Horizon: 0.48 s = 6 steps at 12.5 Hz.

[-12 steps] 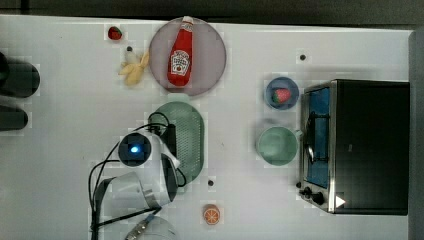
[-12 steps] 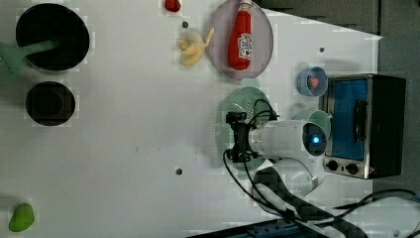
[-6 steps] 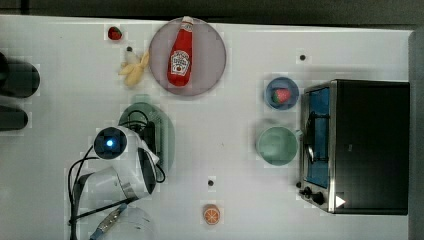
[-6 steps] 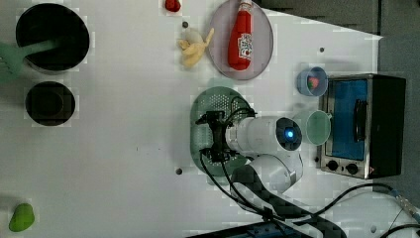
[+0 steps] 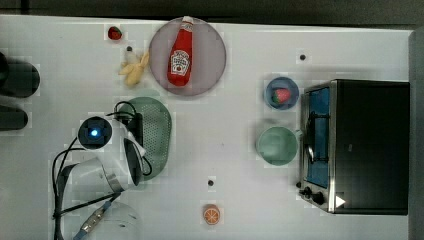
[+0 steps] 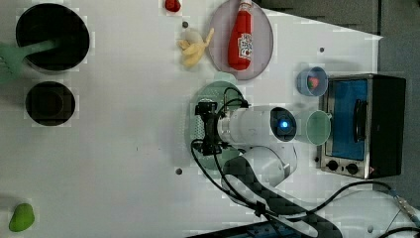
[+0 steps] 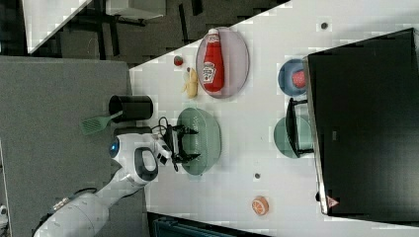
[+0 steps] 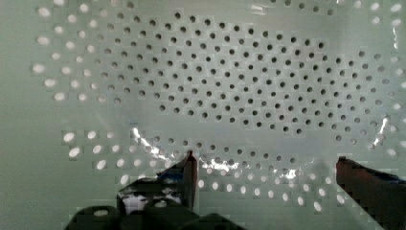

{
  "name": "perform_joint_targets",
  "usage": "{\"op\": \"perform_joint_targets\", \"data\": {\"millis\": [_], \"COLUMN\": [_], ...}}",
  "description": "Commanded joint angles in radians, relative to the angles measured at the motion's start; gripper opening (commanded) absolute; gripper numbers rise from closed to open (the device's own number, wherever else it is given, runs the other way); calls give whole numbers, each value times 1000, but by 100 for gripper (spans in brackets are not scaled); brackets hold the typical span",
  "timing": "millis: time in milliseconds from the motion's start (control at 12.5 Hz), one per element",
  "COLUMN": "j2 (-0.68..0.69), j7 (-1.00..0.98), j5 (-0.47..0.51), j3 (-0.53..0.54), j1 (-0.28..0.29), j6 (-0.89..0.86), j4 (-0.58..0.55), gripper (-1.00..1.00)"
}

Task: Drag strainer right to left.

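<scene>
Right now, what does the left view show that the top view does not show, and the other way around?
Only the left view shows a green spatula resting in a black pot and a small green object at the table's corner. Only the top view shows the orange slice. Both show the strainer under the open gripper, the ketchup bottle on its plate, the banana and the toaster oven.

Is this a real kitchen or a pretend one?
Probably a pretend kitchen on a robot's white test table: there is a toaster oven, a ketchup bottle on a plate, and a strainer.
</scene>
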Motion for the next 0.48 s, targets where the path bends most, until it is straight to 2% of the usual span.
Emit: {"op": "perform_joint_targets", "data": {"millis": [80,480], "j2": [24,63], "j7": [146,173], "j5": [22,26], "j3": [14,14], "j1": [96,147], "j6": [1,-12], "j4": [57,127], "gripper": [100,100]}}
